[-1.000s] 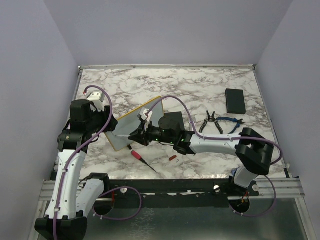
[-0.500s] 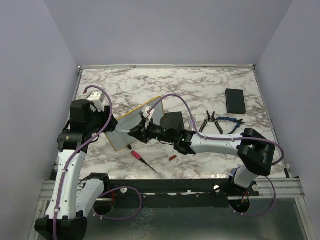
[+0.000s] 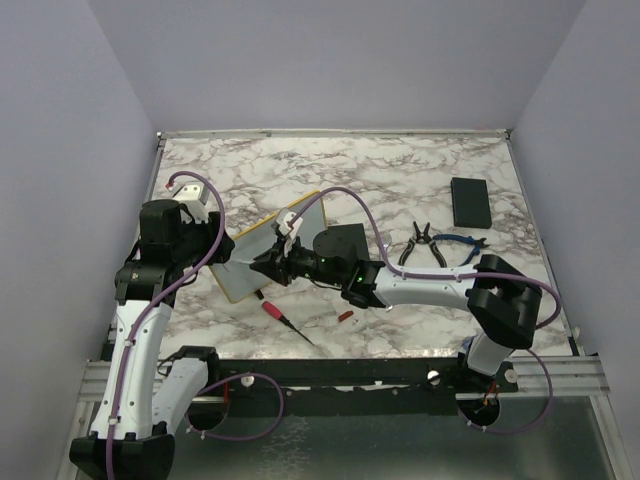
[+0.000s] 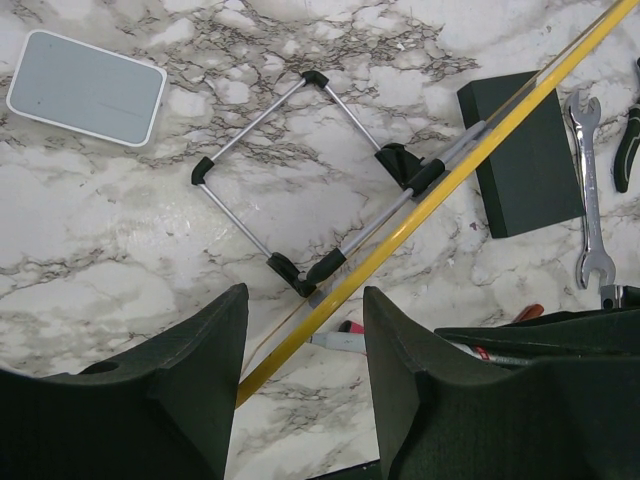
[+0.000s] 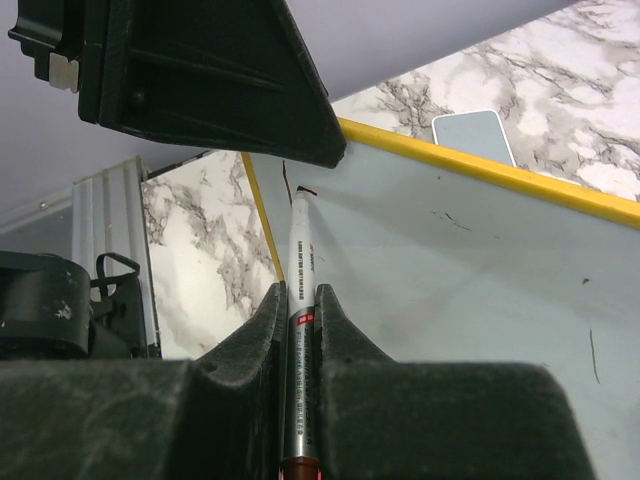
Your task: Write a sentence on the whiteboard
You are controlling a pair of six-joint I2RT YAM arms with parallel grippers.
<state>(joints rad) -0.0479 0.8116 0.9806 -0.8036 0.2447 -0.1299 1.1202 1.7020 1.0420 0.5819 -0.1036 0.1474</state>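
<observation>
Marker tip on the propped whiteboard (image 5: 480,270)
Light, stiff board: left gripper (image 4: 300,350) straddles its yellow edge; right gripper (image 5: 298,310) clenches the marker (image 5: 299,290).

Yellow-framed whiteboard (image 3: 262,255) stands tilted, pale face (image 5: 480,270) bearing few dark marks.

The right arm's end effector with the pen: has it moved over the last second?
Yes. The right end effector, shut on the marker, has moved slightly up the whiteboard.
</observation>
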